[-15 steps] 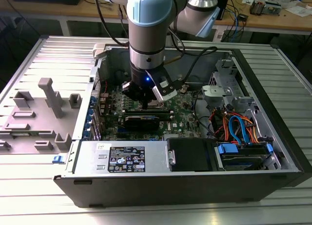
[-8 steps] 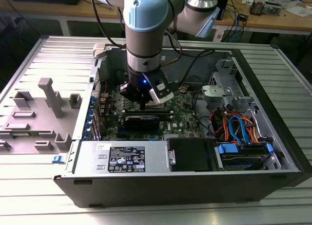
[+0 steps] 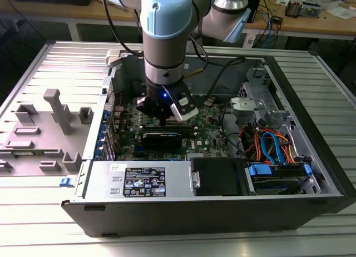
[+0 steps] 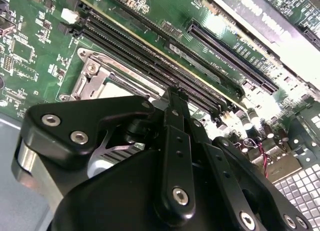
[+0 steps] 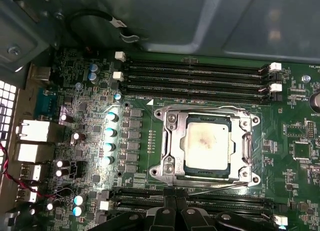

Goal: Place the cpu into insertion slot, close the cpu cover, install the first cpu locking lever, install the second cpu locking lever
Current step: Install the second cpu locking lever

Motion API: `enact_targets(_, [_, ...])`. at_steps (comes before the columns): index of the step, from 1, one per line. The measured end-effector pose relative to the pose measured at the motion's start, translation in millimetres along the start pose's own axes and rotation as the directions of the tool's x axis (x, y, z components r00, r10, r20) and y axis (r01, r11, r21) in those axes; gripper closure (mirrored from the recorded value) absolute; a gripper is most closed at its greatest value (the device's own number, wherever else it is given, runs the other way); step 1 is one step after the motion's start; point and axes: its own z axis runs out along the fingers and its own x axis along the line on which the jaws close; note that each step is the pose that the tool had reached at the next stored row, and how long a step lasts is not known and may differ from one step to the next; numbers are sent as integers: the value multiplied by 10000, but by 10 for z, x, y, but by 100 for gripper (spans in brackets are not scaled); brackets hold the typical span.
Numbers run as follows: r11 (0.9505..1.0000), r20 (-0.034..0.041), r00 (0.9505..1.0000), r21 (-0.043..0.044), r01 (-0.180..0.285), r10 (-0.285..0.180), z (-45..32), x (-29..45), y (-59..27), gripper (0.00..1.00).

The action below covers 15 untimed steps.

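The cpu (image 5: 207, 143), a dull silver square with a faint stain, lies in the insertion slot (image 5: 253, 141) on the green board. The cpu cover (image 5: 172, 141) lies flat around it as a silvery frame. One thin wire lever (image 5: 222, 187) runs along the socket side nearest my fingers, and another (image 5: 205, 109) runs along the side by the memory slots. My gripper (image 5: 176, 208) hovers just beside the socket with its black fingers pressed together and nothing between them. In the second wrist view the gripper (image 4: 173, 98) stands over the socket's rim (image 4: 95, 73). In the exterior view the gripper (image 3: 163, 122) hangs low inside the open computer case.
Long black memory slots (image 5: 195, 76) flank the socket on both sides. A black graphics card (image 3: 161, 137) lies near the gripper. A power supply (image 3: 142, 179) and a drive cage with blue and orange cables (image 3: 272, 148) fill the case's front. A grey fixture (image 3: 55, 109) stands on the table at the exterior view's left.
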Motion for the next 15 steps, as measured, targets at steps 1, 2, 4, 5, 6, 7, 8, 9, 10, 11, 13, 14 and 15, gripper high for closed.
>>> enact_targets(1, [10000,2,10000,-32,0,0,-1,1,-4,89])
enact_targets(2, [10000,5,10000,-58,-1,1,-1,1,-8,89])
enact_targets(4, [9999,7,10000,-108,0,0,1,2,-17,89])
enact_targets(5, [9999,8,10000,-135,-1,1,3,3,-23,89])
enact_targets(6, [9999,9,10000,-152,-1,1,8,5,-28,89])
enact_targets(7, [9998,11,10000,-181,-2,2,21,7,-33,89])
enact_targets(8, [9996,17,10000,-274,-1,1,31,14,-40,89])
enact_targets(9, [9995,20,10000,-320,0,1,35,18,-41,89])
enact_targets(10, [9993,24,10000,-369,0,1,38,29,-41,89])
enact_targets(11, [9992,26,10000,-410,0,1,39,44,-41,89])
enact_targets(13, [9990,31,10000,-455,0,1,43,64,-41,89])
enact_targets(14, [9989,31,10000,-465,0,1,45,72,-42,89])
enact_targets(15, [9989,32,10000,-475,1,1,48,80,-43,89])
